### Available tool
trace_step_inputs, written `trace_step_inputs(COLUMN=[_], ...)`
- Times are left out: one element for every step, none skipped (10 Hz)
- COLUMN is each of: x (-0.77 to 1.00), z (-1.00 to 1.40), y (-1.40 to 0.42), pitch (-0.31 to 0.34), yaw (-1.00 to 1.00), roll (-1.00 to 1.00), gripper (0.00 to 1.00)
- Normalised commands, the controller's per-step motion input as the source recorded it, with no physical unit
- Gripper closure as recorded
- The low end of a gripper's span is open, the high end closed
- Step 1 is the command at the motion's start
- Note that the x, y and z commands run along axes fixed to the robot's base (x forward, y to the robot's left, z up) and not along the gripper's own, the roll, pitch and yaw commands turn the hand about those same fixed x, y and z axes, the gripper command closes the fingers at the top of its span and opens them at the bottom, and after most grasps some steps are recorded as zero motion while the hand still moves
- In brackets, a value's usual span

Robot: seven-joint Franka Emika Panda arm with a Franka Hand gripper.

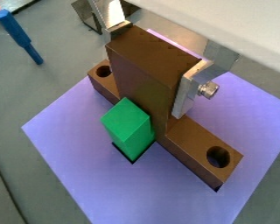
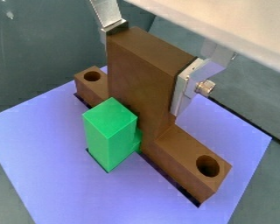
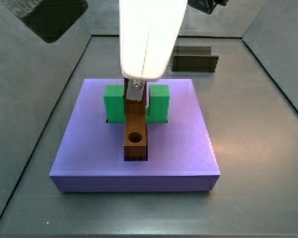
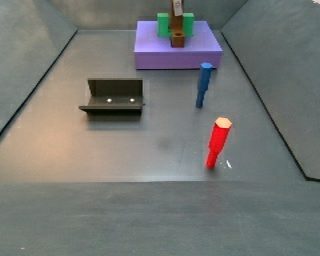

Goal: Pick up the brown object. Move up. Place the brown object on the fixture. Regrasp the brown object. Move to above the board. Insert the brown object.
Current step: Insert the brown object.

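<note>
In a side view the biggest thing is the grey floor (image 4: pixel 123 140), and at its far end sits the purple board (image 4: pixel 190 50). A closer side view shows the board (image 3: pixel 77 149) from the front, with a green U-shaped block (image 3: pixel 115 104) on it.

The brown object (image 3: pixel 137 130) is a long bar with a tall block rising from its middle. It lies in the groove down the middle of the board and passes through the green block. One round hole (image 3: pixel 135 138) near its end faces the camera. In both wrist views the brown object (image 1: pixel 149 74) looks like it sits down in its slot, with a hole showing at each end.

The gripper (image 3: pixel 137 90) is right above the board, under the white arm. Its silver fingers (image 2: pixel 189 83) pinch an upright brown part of the bar.

The fixture (image 4: pixel 112 96) is well apart from the board, out on the floor. It has nothing in it. A blue peg (image 4: pixel 204 85) and a red peg (image 4: pixel 219 142) stand near it.

This looks like the last step, the insert. I think the bar is nearly or fully in. The next move should be to press gently straight down, then let the fingers spread and lift straight up so the bar does not tip.
</note>
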Motion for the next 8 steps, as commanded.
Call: trace_step_inputs(x=[0.13,0.0,0.0,-0.27,-0.25,-0.11,0.0,0.0], z=[-0.15,-0.19,-0.42,-0.85,-0.88,-0.32,0.0,0.0], y=[-0.07,-0.03,0.0,0.0,-0.03,0.0,0.0,0.0], pitch=[-0.087,-0.089,-0.099,-0.194,-0.207,-0.091,0.0,0.0], yaw=[0.0,0.0,0.0,0.0,0.0,0.0,0.0,0.0], roll=[0.0,0.0,0.02,0.08,0.06,0.08,0.01,0.0], gripper=[1.0,1.0,1.0,1.0,1.0,1.0,1.0,1.0])
